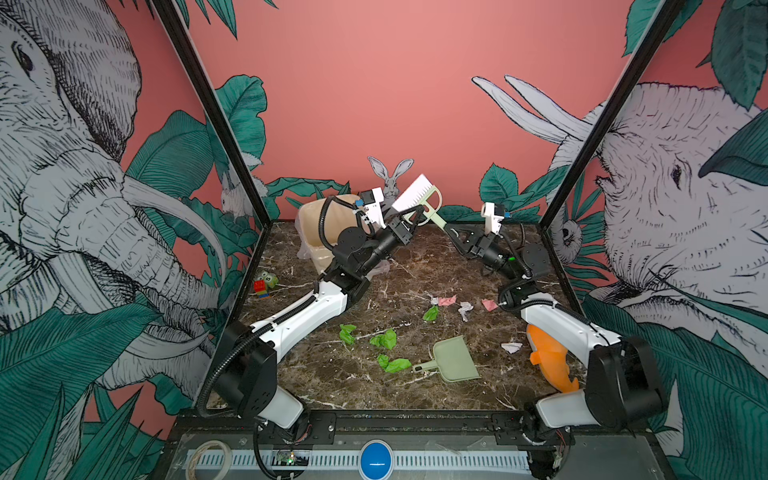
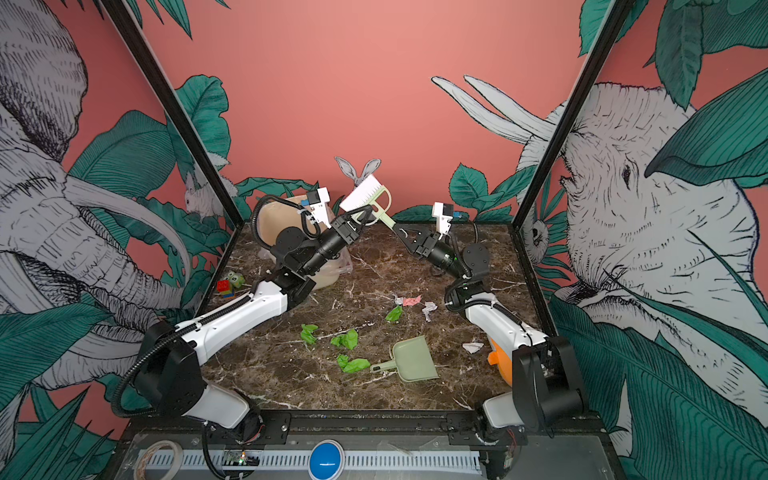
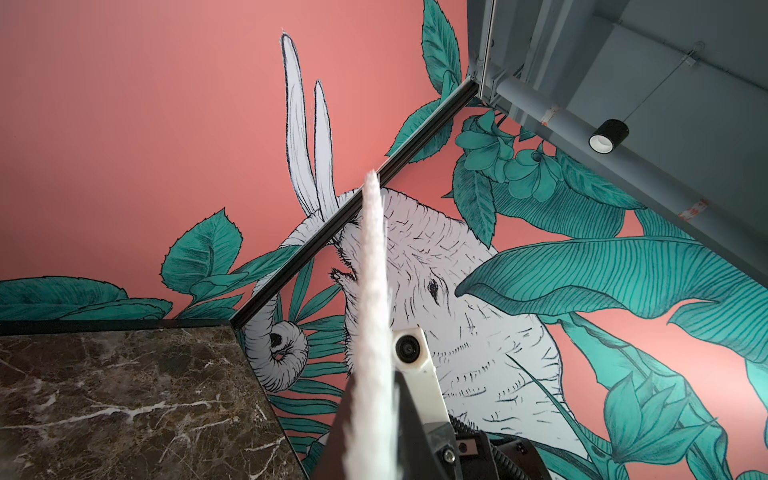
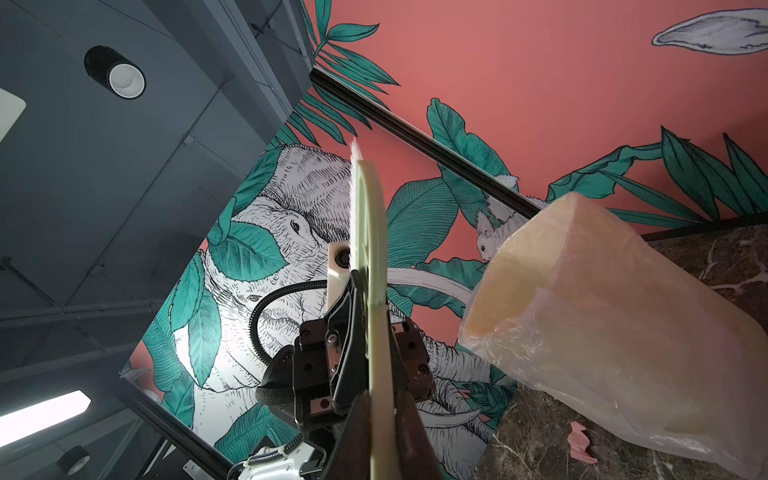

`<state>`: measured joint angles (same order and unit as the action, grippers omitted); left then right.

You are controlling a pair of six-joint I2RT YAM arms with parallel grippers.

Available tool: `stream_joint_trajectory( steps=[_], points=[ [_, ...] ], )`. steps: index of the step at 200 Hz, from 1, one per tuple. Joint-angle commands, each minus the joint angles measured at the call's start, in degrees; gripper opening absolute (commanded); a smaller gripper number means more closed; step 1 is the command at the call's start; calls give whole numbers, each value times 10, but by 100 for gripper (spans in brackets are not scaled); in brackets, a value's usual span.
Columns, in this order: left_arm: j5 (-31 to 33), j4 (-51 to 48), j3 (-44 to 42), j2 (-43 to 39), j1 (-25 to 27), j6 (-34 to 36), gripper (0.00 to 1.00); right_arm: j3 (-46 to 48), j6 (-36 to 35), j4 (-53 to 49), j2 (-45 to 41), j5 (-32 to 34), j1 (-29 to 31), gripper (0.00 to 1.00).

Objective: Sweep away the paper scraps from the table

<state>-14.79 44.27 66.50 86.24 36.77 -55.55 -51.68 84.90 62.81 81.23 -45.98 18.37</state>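
With the left gripper [image 1: 417,215] clamped on the brush [image 1: 415,193] near its head and the right gripper [image 1: 449,231] on its handle tip, we fear it pivots or falls when 1 releases; the paper scraps [image 1: 388,338] lie on the table [image 1: 415,266] around the dustpan [image 1: 455,359].

Marble-look table [image 1: 353,382], crumpled paper scraps [image 1: 388,338]

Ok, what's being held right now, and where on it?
The brush, by both: left end effector shut on its head by the bristles, right end effector shut on the handle's end.
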Motion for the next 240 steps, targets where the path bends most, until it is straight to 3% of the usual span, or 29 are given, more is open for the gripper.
stream_joint_trajectory(
  steps=[1, 13, 66, 89, 99, 126, 146, 169, 205, 240],
  points=[
    [-7, -21, 2, -15, -11, 10, 0, -3, 39, 63, -26, 13, 0, 6],
    [-11, -25, 5, -13, -13, 11, 0, -1, 39, 64, -26, 12, 0, 0],
    [-28, -50, 19, -4, -16, 16, 0, 1, 35, 52, -33, 14, 0, 0],
    [-32, -84, 23, -12, -17, 36, 39, 4, 18, 17, -43, 20, -2, 0],
    [-33, -105, 22, -20, -17, 47, 52, 5, 4, -19, -52, 23, -5, 0],
    [-21, -196, 10, -57, -16, 101, 83, 12, -58, -167, -92, 37, -29, 0],
    [-22, -300, 6, -93, -16, 158, 93, 23, -110, -272, -125, 46, -60, 0],
    [-15, -455, 12, -130, -11, 240, 96, 33, -146, -363, -158, 37, -97, 0],
    [21, -718, 47, -144, 30, 395, 98, 9, -280, -578, -210, 32, -125, 0],
    [84, -827, 25, -153, 132, 499, 99, 0, -352, -701, -245, 31, -151, 0]
  ],
)
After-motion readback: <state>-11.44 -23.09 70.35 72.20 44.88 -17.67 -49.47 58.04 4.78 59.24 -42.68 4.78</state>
